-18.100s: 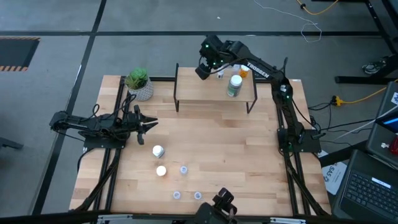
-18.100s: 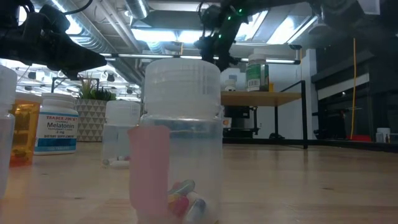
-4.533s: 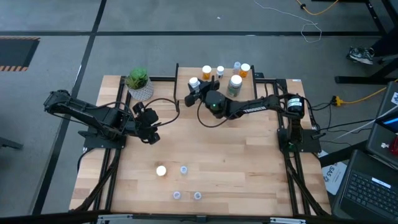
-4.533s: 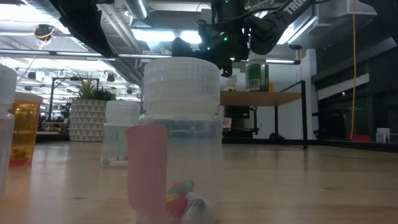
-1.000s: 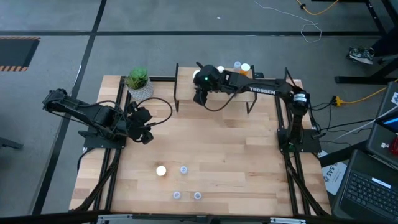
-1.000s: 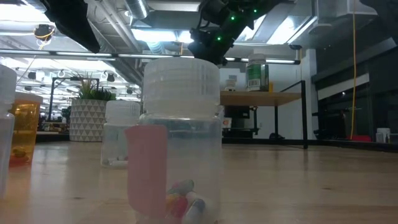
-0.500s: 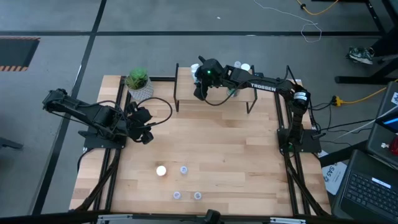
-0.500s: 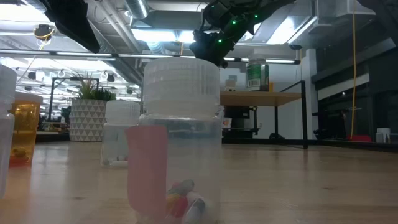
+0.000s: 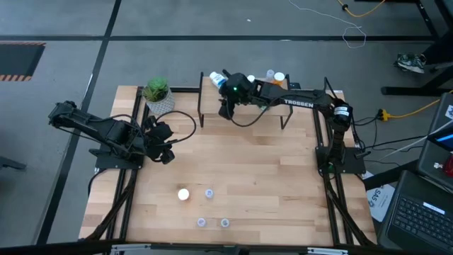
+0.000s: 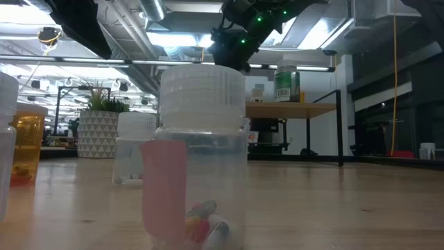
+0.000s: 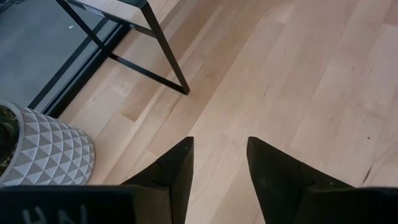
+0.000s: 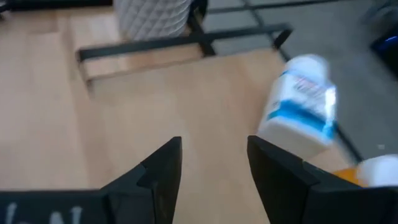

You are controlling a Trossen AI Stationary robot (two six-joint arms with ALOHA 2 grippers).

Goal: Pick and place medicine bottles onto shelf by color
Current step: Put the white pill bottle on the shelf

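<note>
Surface: a light wood tabletop point(image 9: 241, 177) on a black frame, standing on a grey floor. The low view looks across it into a hall with ceiling lights and ducting.

Left part of the table: a green plant point(image 9: 156, 91) in a white patterned pot point(image 11: 40, 155) stands at the far left corner. The shelf point(image 9: 212, 106), wood-topped on thin black legs, stands at the far edge, right of the plant.

Containers on the open table, near edge: one white-capped bottle point(image 9: 183, 194) and three tiny clear bottles point(image 9: 209, 193) close by. In the low view the nearest clear bottle point(image 10: 198, 160) holds a pink strip and a few coloured capsules at its bottom; an orange bottle point(image 10: 24, 149) stands at the picture's left edge.

On the shelf: a white bottle with a blue label point(image 12: 301, 106) lies on its side at the shelf's far left end, just beyond and to one side of the right fingers, not between them. Further bottles point(image 9: 276, 76), white-capped and orange, stand at the shelf's far edge to the right.

Left gripper point(image 11: 217, 163): held well above bare table beside the plant pot, fingers parted, nothing between them; a shelf leg point(image 11: 165, 53) lies ahead of the fingertips.

Right gripper point(image 12: 214, 163): arm stretched across over the shelf's left end, fingers parted and empty above the shelf top.
</note>
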